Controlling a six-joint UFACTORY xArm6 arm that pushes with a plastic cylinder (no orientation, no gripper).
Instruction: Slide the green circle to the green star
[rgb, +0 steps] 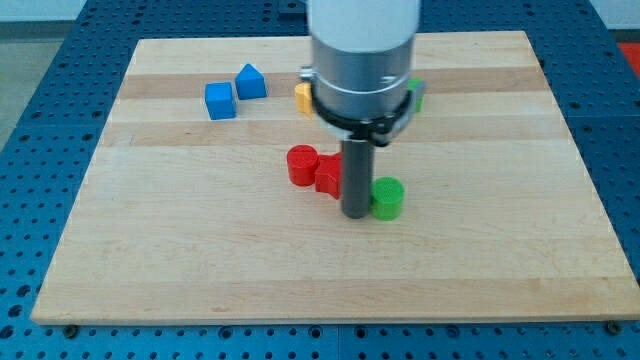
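At the upper left of the frame, on the wooden board (150, 250), stand two blue blocks: a blue cube (220, 101) and, just beside it to the right, a blue block with a pointed top (251, 81). They are well apart from the work.

Further right, near the top centre, a yellow block (303, 97) shows only partly, because the arm's pale body hides the rest; I cannot tell its shape.

In the middle of the frame are a red cylinder (302, 165) and, touching it on its right, a second red block (328, 177) whose shape is unclear, since the rod covers part of it.

My tip (355, 214) rests on the board between this red block and the green circle (387, 198), touching or almost touching the circle's left side. There are no jaws on this arm, only the plain rod, so nothing is held.

The green star (416, 95) is only a small green piece at the right edge of the arm's body, near the top of the frame; I judge it is the star.

I think the step in hand is the push itself. The star lies above the circle, so the tip should go around to the circle's lower side and push upward.

I can read no label or writing anywhere.
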